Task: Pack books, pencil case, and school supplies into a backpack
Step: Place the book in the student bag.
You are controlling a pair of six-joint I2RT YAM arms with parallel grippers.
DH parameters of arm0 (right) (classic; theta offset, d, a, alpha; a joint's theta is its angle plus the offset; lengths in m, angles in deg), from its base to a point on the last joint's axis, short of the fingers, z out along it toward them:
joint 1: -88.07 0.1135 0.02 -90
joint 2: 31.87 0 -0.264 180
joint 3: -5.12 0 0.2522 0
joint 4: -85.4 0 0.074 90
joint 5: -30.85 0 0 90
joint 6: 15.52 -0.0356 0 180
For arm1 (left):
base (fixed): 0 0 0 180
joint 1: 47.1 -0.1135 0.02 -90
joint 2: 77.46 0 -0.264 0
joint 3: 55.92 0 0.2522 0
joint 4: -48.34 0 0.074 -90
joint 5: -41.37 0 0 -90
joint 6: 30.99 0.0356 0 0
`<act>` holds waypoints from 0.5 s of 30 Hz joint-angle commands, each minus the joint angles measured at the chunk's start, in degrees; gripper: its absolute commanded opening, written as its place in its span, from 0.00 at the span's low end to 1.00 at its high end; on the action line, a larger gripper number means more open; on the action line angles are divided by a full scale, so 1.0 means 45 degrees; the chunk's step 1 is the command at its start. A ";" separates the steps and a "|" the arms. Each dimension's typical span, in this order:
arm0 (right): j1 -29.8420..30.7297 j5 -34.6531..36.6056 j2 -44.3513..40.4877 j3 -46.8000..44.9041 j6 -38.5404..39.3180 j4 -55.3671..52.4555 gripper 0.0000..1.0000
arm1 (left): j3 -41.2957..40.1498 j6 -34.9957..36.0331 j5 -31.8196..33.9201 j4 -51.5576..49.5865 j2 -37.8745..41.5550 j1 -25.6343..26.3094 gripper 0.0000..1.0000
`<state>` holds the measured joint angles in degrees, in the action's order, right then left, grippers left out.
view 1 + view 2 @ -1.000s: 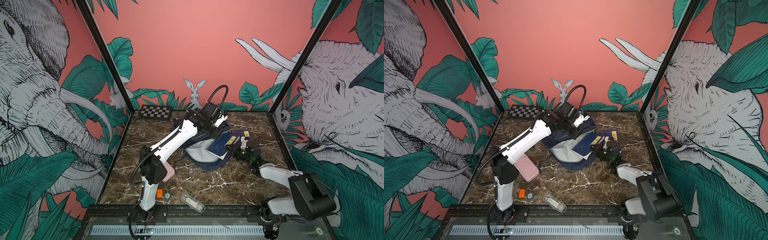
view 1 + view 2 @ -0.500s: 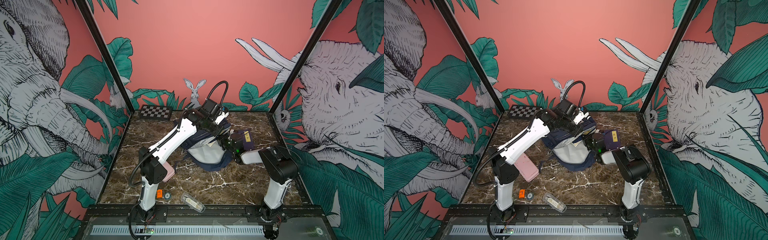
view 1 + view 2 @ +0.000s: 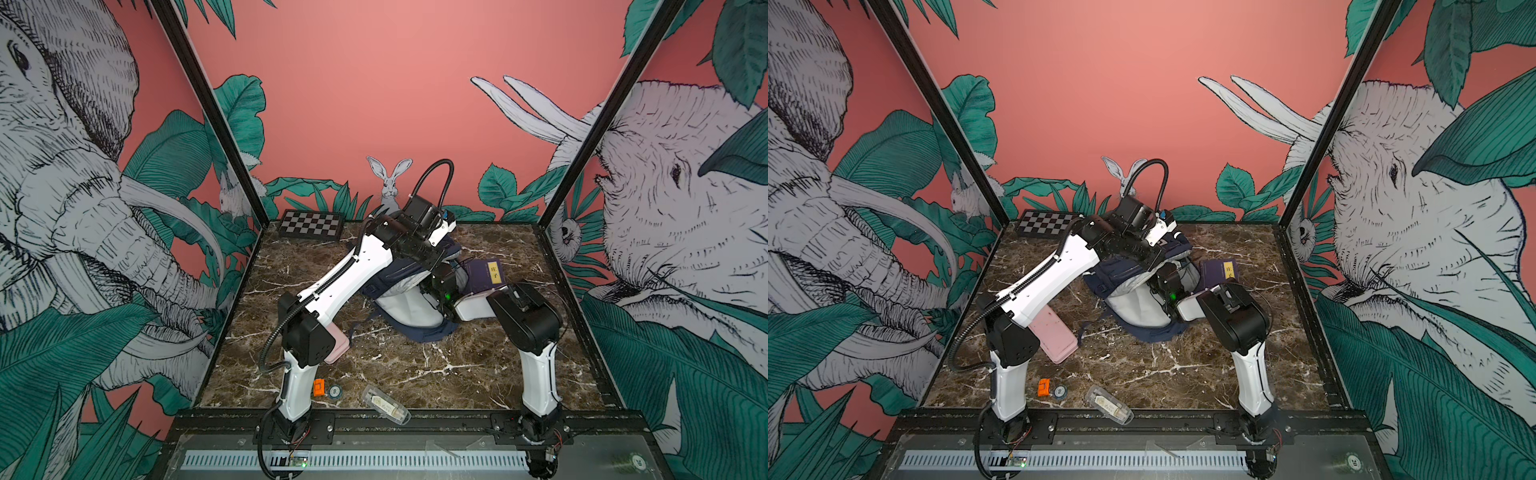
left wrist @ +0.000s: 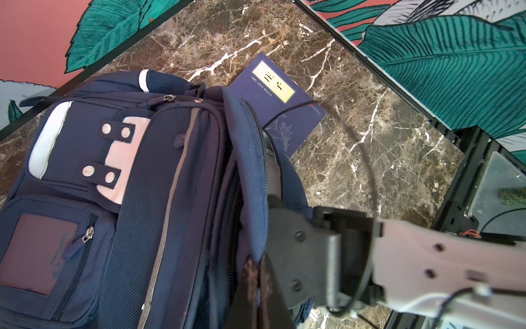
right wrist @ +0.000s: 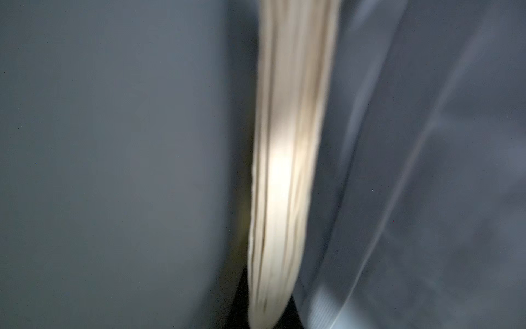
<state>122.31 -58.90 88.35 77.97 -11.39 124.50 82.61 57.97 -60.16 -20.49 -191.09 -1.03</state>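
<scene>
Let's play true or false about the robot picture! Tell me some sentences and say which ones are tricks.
1. A navy book with a yellow label lies on the table next to the backpack. True.
2. The pink pencil case is already inside the backpack. False: it lies on the table by the left arm.
3. A chessboard sits at the table's back edge. True.
4. The backpack is bright red. False: it is navy blue with a white patch.
5. The right arm is far from the backpack. False: it reaches into the opening, and its wrist view shows a second book's pale pages.
</scene>
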 commanded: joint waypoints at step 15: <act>0.0145 -0.0898 -0.1538 -0.1604 0.1028 0.0596 0.63 | -0.2696 0.0551 0.1535 0.1326 0.2110 -0.0917 0.00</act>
<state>122.64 -61.41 85.88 72.23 -9.51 126.86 71.33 58.65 -57.08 -15.76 -185.73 -4.38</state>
